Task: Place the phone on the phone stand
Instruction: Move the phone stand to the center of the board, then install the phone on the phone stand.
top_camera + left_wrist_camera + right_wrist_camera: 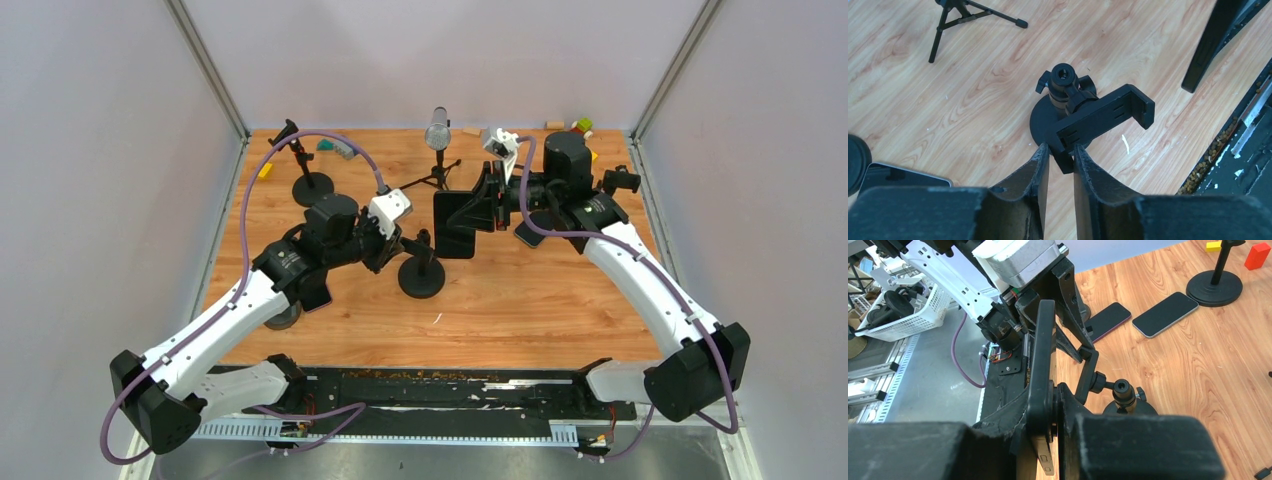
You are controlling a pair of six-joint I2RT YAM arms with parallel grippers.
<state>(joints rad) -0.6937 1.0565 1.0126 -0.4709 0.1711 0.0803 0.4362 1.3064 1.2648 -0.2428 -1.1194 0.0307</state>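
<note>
Top external view: my right fingers [1075, 412] are clamped on the phone [455, 224], aloft near the phone stand [421, 275]; left fingers [1040, 175] pinch its cradle [1105, 115]. I judge seating is not yet done.

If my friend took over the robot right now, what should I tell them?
Left hand: shut on the end of the clamp on top of the stand.
Right hand: shut on the phone, held up in the air next to the stand.
Done: the phone is picked up and near the clamp.
Left: the clamp is empty, so the phone needs to go into it; then both hands let go.
</note>
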